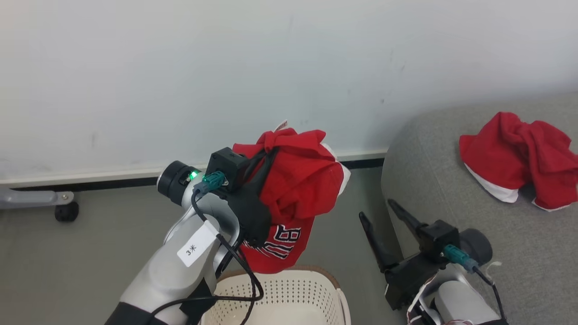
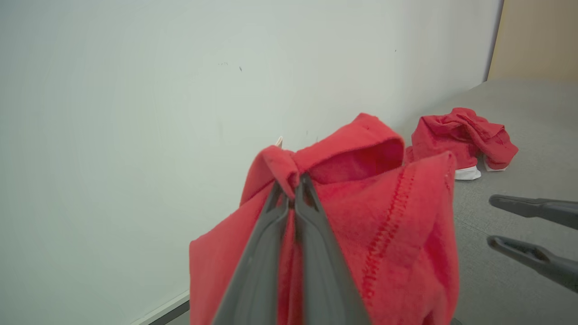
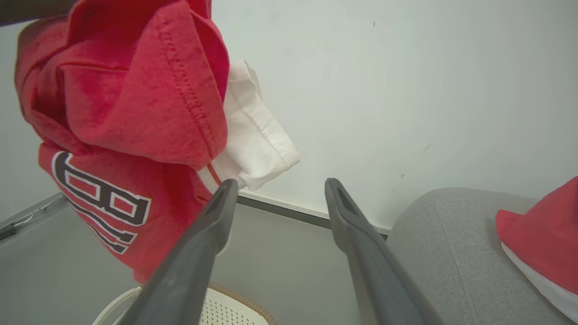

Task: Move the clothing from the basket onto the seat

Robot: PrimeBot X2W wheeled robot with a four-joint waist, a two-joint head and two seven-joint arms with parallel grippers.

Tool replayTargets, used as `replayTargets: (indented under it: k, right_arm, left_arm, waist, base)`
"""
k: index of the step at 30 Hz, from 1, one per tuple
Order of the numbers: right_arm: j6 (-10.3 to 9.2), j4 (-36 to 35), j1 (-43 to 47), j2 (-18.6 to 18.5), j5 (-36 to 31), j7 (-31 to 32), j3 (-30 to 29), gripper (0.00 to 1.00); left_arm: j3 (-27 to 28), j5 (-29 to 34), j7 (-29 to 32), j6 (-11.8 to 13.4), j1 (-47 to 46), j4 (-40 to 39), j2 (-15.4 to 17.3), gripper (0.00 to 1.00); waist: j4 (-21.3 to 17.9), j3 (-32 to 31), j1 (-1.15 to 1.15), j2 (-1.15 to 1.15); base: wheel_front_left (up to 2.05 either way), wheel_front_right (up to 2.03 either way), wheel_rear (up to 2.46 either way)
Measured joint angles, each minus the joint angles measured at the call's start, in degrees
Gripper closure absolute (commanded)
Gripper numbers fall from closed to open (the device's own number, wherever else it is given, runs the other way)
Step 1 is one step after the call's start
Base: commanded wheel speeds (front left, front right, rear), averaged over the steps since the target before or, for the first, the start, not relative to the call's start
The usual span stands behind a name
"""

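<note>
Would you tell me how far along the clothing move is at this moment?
Done: one red garment lies on the grey seat. In hand: the left claw is shut on the lettered jersey, held up above the basket. Left: carry that jersey to the seat and release it. The right claw is open and holds nothing. The part of the basket in view shows no clothing.

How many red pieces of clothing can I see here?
2. One red lettered jersey hangs from the left tool, above the cream perforated plastic basket; one crumpled red garment lies on the grey fabric seat. The basket may hide more.
</note>
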Motion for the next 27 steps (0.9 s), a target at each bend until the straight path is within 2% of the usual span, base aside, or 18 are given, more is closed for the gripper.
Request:
replayTargets:
  k: [11, 27]
  right_arm:
    - [0.57, 1.35, 1.46, 1.40, 0.01, 0.00, 7.53, 0.00]
    - [0.57, 3.92, -0.04, 1.69, 3.20, 0.01, 14.71, 0.00]
  left_arm:
    - [-1.66, -2.38, 3.23, -0.01, 2.83, -1.82, 0.00, 1.00]
    - [-2.77, -2.96, 5.78, 0.08, 4.07, -6.14, 0.03, 1.00]
  waist:
    - [1.28, -7.82, 0.00, 0.00]
    - [3.23, -8.42, 0.01, 0.01]
  base:
    - [0.00, 0.00, 0.00]
    - [0.00, 0.00, 0.00]
